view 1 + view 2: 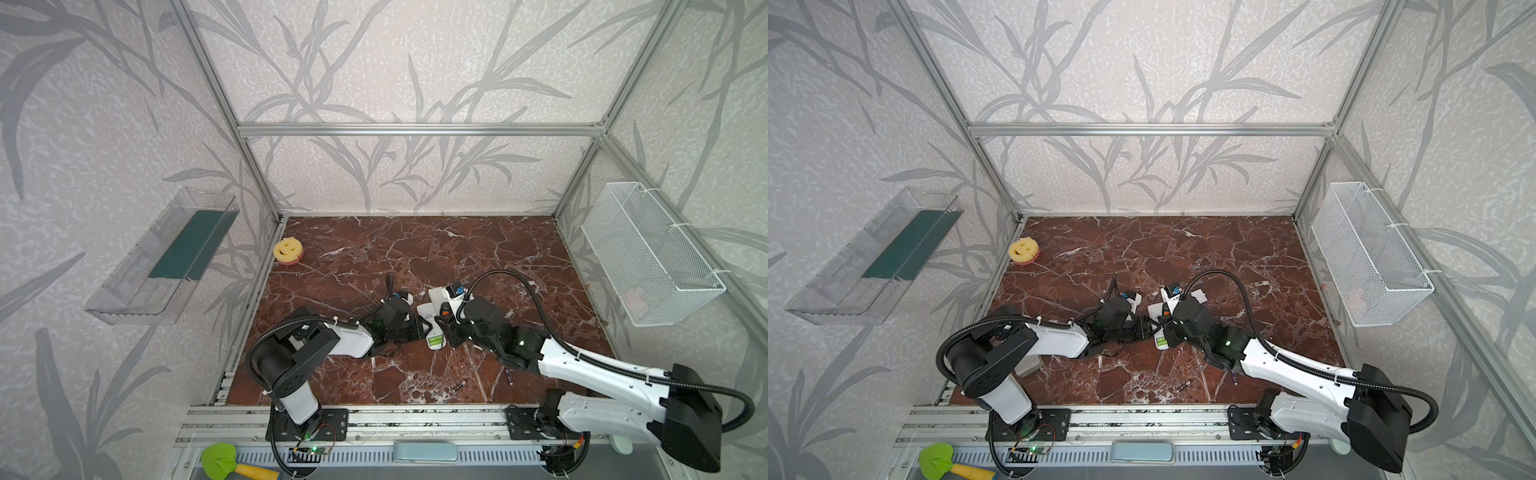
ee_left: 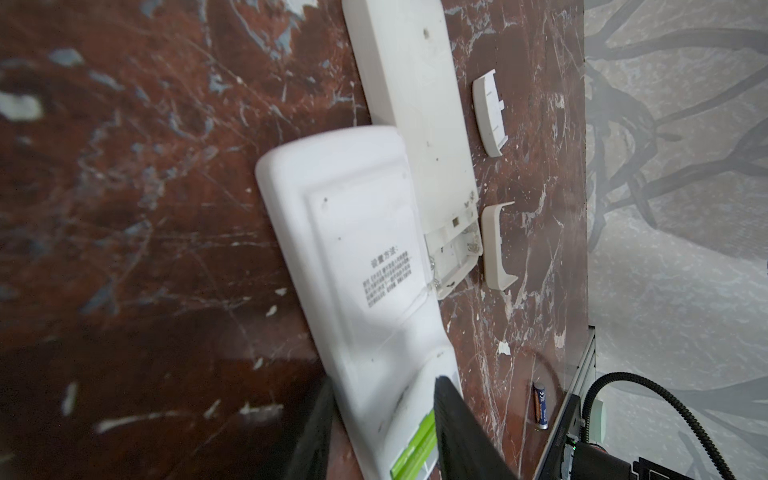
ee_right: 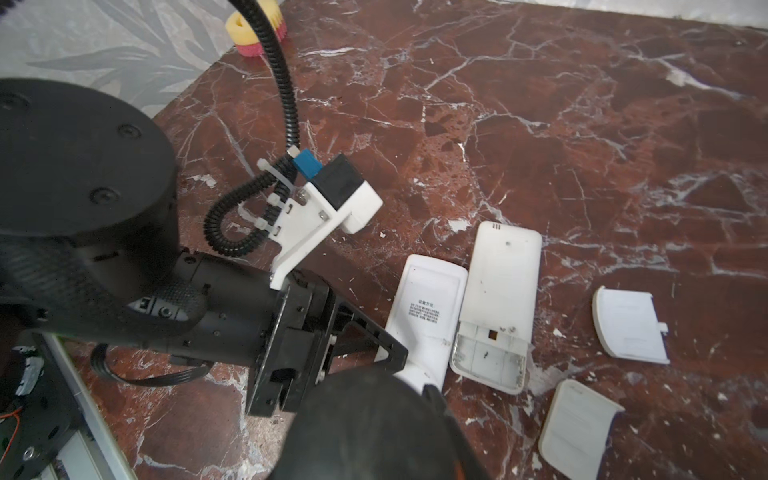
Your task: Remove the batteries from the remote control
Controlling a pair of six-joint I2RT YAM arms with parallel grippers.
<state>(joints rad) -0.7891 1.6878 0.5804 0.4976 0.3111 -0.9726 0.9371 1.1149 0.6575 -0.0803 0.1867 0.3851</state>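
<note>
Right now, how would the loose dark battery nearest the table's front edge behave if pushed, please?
The dark battery is a slim cylinder lying on its side on the smooth table, so it would probably roll. It looks small, so likely light.

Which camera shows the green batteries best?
The left wrist view: the green batteries lie close up, side by side in the open end of the remote. In both top views they are just a tiny green patch. In the right wrist view a dark blurry shape hides them.
</note>
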